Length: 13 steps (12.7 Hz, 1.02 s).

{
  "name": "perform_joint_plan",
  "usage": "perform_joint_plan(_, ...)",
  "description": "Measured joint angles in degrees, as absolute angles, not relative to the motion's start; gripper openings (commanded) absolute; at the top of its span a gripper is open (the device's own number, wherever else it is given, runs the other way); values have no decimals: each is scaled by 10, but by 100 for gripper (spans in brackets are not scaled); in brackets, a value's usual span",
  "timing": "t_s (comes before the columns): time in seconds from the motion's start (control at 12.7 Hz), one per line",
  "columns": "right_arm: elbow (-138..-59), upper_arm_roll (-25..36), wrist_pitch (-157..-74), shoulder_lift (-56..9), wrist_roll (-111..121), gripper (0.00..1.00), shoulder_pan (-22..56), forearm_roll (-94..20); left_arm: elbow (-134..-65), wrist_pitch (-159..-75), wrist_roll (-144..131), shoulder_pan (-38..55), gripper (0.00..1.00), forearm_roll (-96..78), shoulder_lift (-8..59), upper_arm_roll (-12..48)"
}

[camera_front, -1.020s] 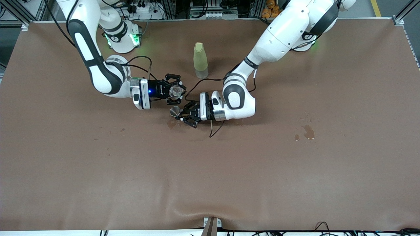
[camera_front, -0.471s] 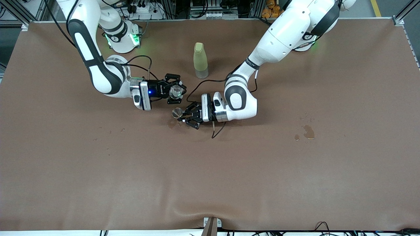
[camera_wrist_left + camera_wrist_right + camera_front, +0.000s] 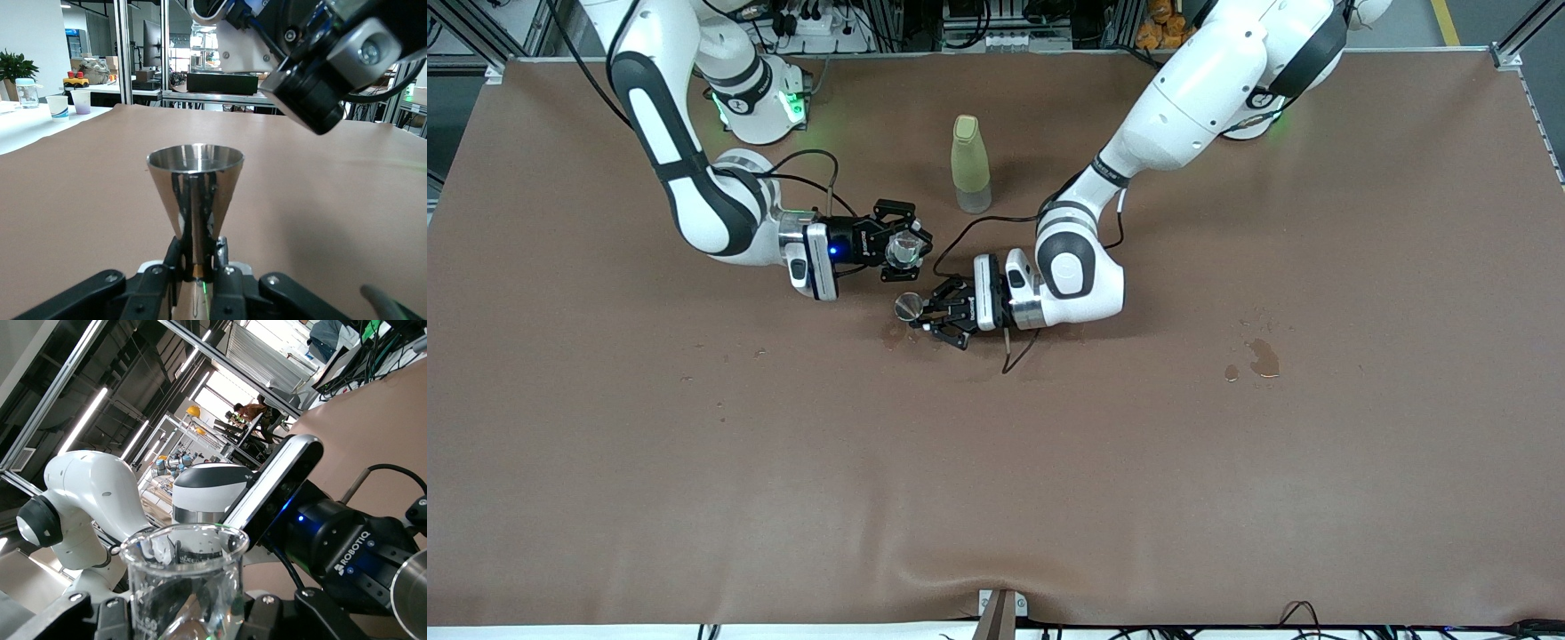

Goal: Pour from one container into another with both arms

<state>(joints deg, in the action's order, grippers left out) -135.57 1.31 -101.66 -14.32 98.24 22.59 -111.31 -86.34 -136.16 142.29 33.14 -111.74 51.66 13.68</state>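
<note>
Brown table (image 3: 996, 462), both arms reaching in toward the middle.

Right gripper (image 3: 903, 242) comes from the base at the view's upper left, held sideways above the table. Jaws clamped on a clear glass beaker (image 3: 905, 248); beaker sits between the fingers, mouth facing the front camera and the other gripper. In the right wrist view the beaker (image 3: 183, 583) fills the space between the black finger links, rim clear of them, printed markings on the glass, looks empty or close to it.

Left gripper (image 3: 930, 318) comes from the base at the upper right, also horizontal, low over the table. Jaws pinched tight on the narrow waist of a steel cone-shaped jigger (image 3: 908, 306). In the left wrist view the jigger (image 3: 195, 200) stands upright out of the fingers (image 3: 175, 263), wide cup above them, stem squeezed between the pads. Cannot tell what is inside the cup.

The jigger lies just beside the beaker, slightly nearer the front camera, the two apart, not touching. Left wrist view shows the right gripper's body (image 3: 320, 73) above the jigger.

Pale green bottle (image 3: 969, 164) with a lid stands upright, farther from the camera than both grippers, between the two arms. Dark stain (image 3: 1263, 356) toward the left arm's end of the table; a fainter stain (image 3: 891, 335) just below the jigger.
</note>
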Motion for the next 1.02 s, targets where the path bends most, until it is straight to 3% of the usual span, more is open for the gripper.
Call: perform_joint_plan(1.02,-1356,13,-1007,-143,862,0,226,-1116,-866,-1362,1423,332,0,-1118,517,137)
